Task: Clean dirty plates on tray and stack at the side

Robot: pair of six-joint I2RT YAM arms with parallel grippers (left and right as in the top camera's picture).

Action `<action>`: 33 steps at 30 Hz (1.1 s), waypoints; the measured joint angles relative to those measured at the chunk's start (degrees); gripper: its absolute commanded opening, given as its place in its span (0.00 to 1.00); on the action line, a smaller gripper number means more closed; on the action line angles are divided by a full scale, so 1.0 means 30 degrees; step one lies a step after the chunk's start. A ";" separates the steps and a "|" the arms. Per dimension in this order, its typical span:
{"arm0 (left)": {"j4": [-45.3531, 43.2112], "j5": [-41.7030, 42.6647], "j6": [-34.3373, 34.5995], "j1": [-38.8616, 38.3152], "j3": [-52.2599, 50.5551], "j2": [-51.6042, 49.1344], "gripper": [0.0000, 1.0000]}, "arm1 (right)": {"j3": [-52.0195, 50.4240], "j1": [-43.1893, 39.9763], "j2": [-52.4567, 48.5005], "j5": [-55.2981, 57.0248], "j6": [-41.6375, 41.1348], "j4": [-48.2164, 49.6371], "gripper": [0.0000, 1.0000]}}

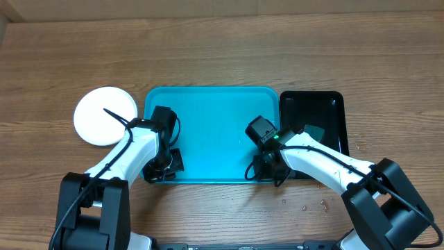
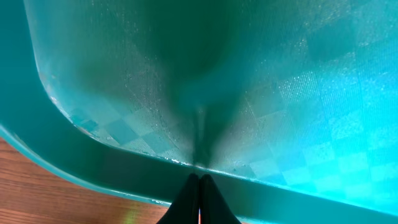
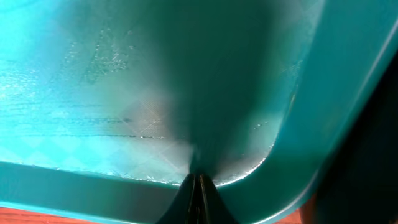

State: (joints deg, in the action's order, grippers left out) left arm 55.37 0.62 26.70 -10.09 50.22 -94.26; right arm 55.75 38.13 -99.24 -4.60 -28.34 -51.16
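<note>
Bright, even overhead light; soft, shadowed wrist close-ups, glare on tray [image 2: 348,74].

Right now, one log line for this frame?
left jaws: shut at tray near rim | right jaws: shut, same rim | white plate: on table, left of tray

Wood worktop [image 1: 222,42] w/ a turquoise tray [image 1: 208,89] in the middle, black tray [image 1: 326,104] right up against its right side, white plate [image 1: 97,123] just off the left side, not touching afaict.
</note>
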 measured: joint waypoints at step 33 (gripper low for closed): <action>0.0277 0.1078 0.0066 0.0015 0.8036 -0.0051 0.88 | 1.2211 -0.4481 0.0029 0.2339 0.1974 -0.6346 1.00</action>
State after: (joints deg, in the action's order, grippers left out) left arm 56.21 3.86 26.89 -10.04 74.32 -94.41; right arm 92.38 24.69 -99.15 2.42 -22.41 -70.19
